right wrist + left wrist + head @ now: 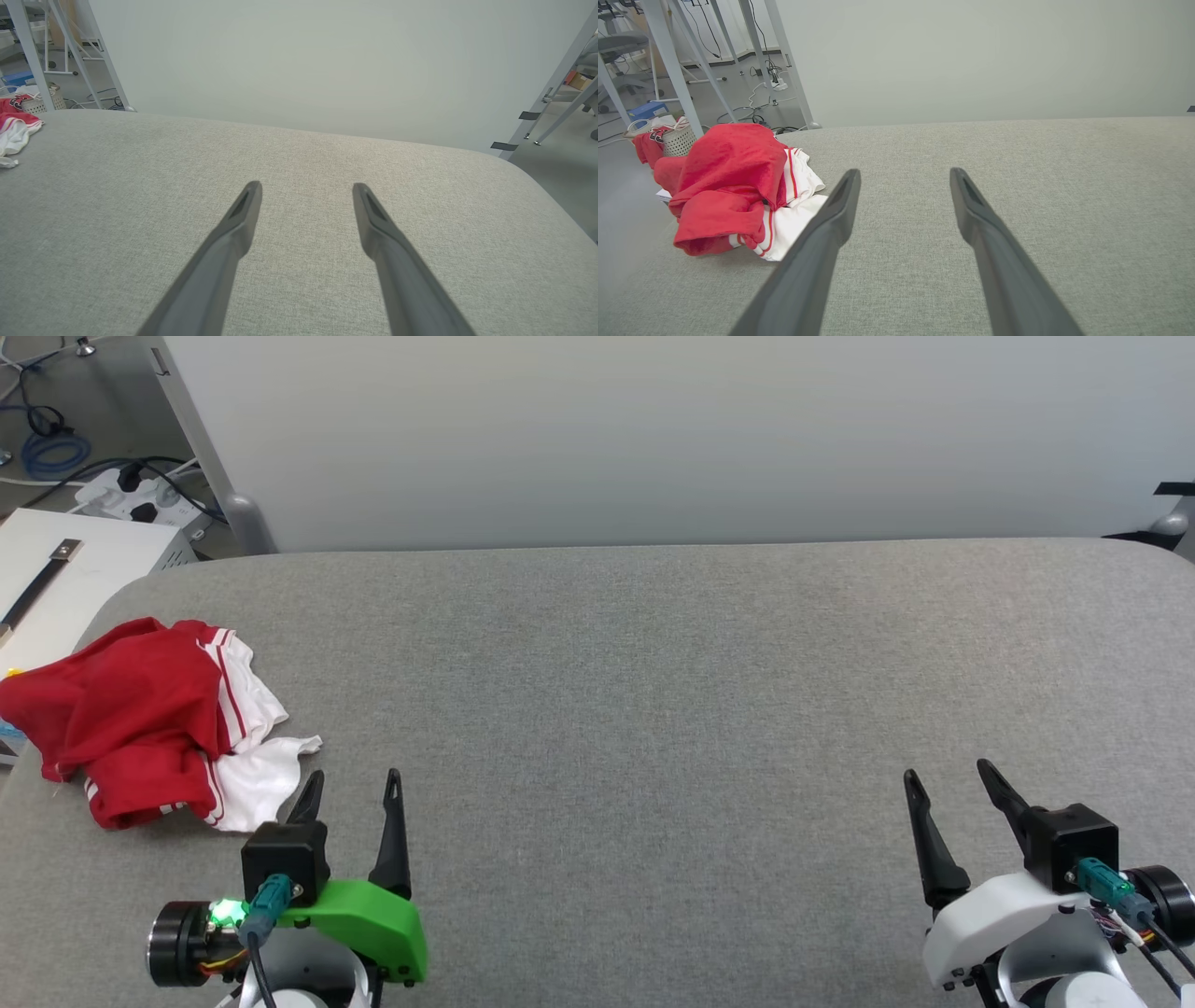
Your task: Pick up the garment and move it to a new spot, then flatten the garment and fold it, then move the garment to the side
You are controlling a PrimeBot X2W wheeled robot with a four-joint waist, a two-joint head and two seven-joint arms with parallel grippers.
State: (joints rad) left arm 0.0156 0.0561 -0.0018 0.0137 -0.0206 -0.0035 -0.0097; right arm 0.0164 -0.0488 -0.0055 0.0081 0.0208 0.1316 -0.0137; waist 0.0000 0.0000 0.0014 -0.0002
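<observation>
**Figure.** The garment (140, 719), a red T-shirt with white sleeves and red-and-white striped trim, lay in a crumpled heap at the far left edge of the bench (653, 709). Its red body reached the rim of the padded top and overhung it. White sleeve cloth spilled toward the middle of the bench, its tip near the left gripper (353, 784). Both pairs of fingers were spread apart and held nothing. The left gripper hovered just beside the heap, while the right gripper (948, 773) stood well apart from it, on the opposite side of the bench. No lettering showed on the heap.

The cloth appeared thin, soft and light. It lay in loose rolls and deep folds with no stiffness of its own, so it would probably sag and trail from any single hold. A raised red fold on top of the heap, or the thicker striped hem at its near side, seemed the likeliest place for the slim, tapering dark fingers to pinch. The flatter white sleeve offered less to bite on. The bench cover was a grey woven fabric with a fine matte grain and rounded corners, likely to drag slightly on the cloth. A pale, smooth wall (653, 429) rose behind it
</observation>
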